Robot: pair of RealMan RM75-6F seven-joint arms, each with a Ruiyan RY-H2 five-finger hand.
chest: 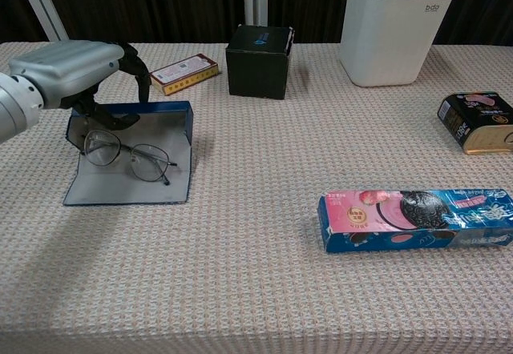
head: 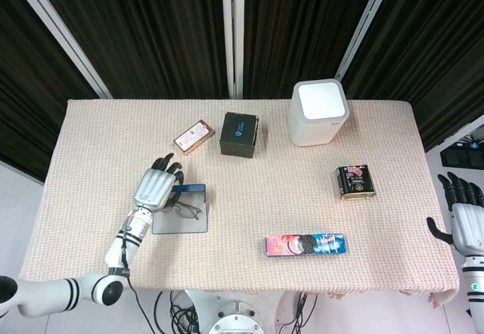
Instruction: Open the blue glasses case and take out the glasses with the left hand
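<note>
Chest view, left to right:
Left hand (chest: 72, 70): over the far left corner of the case (chest: 128, 184), fingers curled down and holding the case's far wall.
Case: blue, open at table left, held by the left hand, far wall upright, grey flap flat toward the robot.
Glasses: thin wire frame, not held by the fingers, right lens and temple at a slant over the grey flap; whether the low end touches the flap cannot be told.
Red box (chest: 183, 74): flat, just beyond the case, apart from it.
Black box (chest: 258, 60): upright, far centre.
White bin (chest: 395, 26): far right of centre.
Cookie pack (chest: 417, 219): near right, well apart from the case.
Tin (chest: 477, 121): far right edge.
Right hand (head: 466, 221): seen only in the head view, off the table's right edge, fingers spread, holding nothing.
Risk, slip: the hold looks to sit on the case's far wall; the loose glasses judged likely to slide or drop out if the lift is quick.
Risk, snag: the low temple may catch the case wall or flap edge and drag the case along.
Risk, bend: too hard a pinch on the wire could deform it.
Risk, drag: the light case is held by the left hand and may shift toward the red box.
Stage: case open; glasses over the flap, not yet clear of the case.
</note>
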